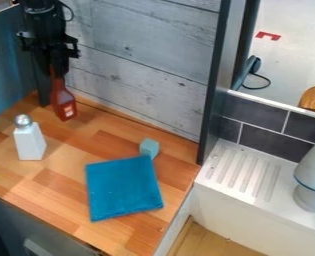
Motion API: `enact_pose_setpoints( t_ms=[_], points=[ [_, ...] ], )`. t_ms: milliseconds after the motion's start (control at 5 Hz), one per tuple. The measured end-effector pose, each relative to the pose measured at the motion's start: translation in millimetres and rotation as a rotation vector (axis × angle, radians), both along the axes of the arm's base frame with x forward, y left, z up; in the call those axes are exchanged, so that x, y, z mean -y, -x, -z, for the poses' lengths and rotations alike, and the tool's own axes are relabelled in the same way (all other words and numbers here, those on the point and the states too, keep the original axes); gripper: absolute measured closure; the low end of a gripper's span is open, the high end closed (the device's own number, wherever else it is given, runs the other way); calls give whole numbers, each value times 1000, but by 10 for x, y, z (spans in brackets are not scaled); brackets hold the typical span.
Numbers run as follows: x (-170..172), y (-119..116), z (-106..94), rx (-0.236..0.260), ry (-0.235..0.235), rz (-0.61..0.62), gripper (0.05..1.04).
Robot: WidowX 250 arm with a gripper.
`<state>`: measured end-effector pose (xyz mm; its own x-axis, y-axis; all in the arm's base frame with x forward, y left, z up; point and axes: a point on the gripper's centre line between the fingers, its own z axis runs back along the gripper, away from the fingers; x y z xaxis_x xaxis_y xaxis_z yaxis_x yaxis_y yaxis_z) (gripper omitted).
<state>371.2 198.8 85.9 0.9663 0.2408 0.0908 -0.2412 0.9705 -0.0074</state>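
At the near part of the wooden counter (63, 180) lies the blue cloth (123, 190), flat and turned slightly. Just behind it is a small pale blue-green block (149, 147), which touches or nearly touches the upper edge of the cloth. To the left in the view, the white bottle (30, 142) with a round silver cap stands upright on the wood, apart from the cloth.

Farther back, near the grey plank wall (146, 55), is the red bottle (64, 104). Its neck goes up into the black gripper (57, 71), which seems closed around it. The base of the bottle points down and leans a little to the right of the view; I cannot tell if it touches the counter or hangs just above it.

In my judgement, the step in hand is the holding of this bottle. From such a position, a move calls for a firm grip on the narrow neck and for care with the wall close behind. The arm (43, 20) is at the upper left, and its wrist hangs almost straight down, with the gripper directed to the counter.
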Motion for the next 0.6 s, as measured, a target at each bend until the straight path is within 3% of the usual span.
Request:
enact_pose_setpoints(
  t_ms=[200,600],
  points=[
    [-38,-34,9,17,-26,5,751],
    [-111,-3,157,-15,-73,-11,751]
  ],
)
